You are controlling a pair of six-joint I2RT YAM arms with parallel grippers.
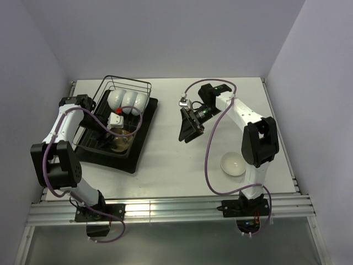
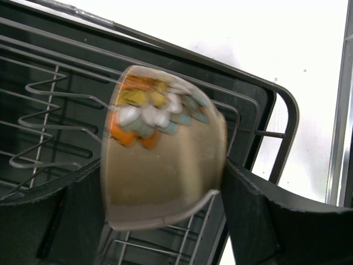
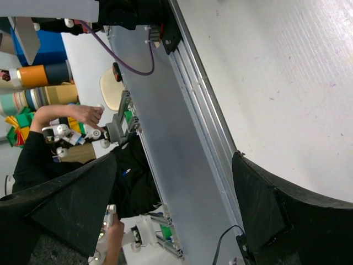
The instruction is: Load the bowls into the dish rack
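Fingers (image 2: 265, 221) of left gripper (image 2: 163, 165) are opening around a tan bowl (image 2: 165, 190), one pad per side. Bowl is on edge and tilted, w/ an orange/white/blue flower print on its outer wall; slightly blurred in wrist cam. Rack wires run under and behind it, but can't tell if the rim touches them. Top cam puts this gripper and its bowl inside the dish rack (image 1: 144, 105), over the near half.

Three white bowls (image 1: 129, 101) stand on edge side by side at the rack's far end, apart from the tan one. Rack sits on a black tray (image 1: 138, 153), on the left part of the table (image 1: 176, 171).

Right gripper (image 1: 187, 132) is spread wide w/ nothing btwn its fingers. It hangs mid-table, right of the rack and well apart from it. Its wrist cam shows bare tabletop, the metal rail at the table edge and a person beyond it.

One more white bowl (image 1: 233, 164) sits upright on the table near the right arm's base, well apart from both the right gripper and the rack.
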